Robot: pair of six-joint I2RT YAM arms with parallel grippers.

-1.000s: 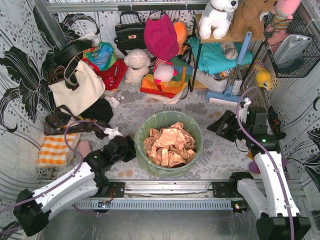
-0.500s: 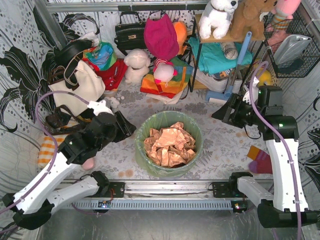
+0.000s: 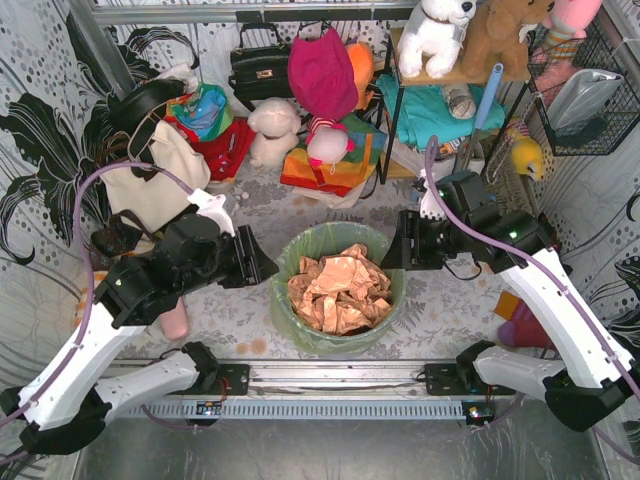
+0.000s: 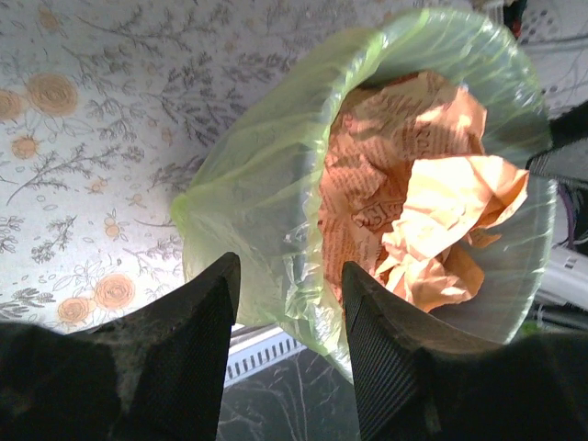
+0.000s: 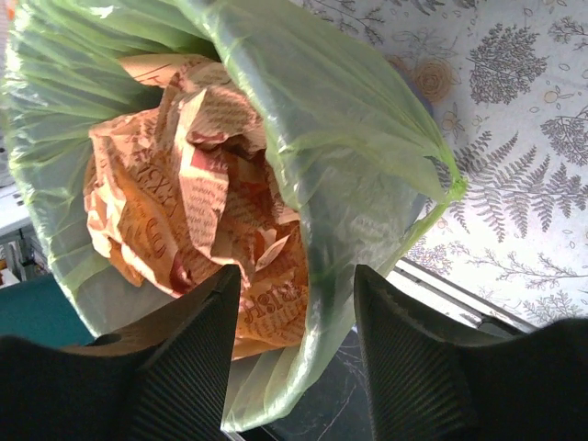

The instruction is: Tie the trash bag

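Nearest you, between the two arm bases, the trash bag (image 3: 318, 341) sits upright on the floral desk (image 3: 445, 312). Its mouth is round and open, the rim folded outward, w/ crumpled tan paper (image 3: 340, 285) filling it. No handle strips can be made out.

L gripper (image 3: 262, 272) hangs just beside the bag's left rim and R gripper (image 3: 392, 252) just beside its right rim. The bag lies directly between them, both arms approx. equally near.

In the left wrist view the L gripper (image 4: 292, 266) is about half open and holds nothing, the green rim just ahead of the gap. The right wrist view shows the same for the R gripper (image 5: 296, 276): about half open, empty.

Your next move prob. has each gripper close on its own side of the rim.

At the back are handbags (image 3: 258, 62) and soft toys (image 3: 438, 30).
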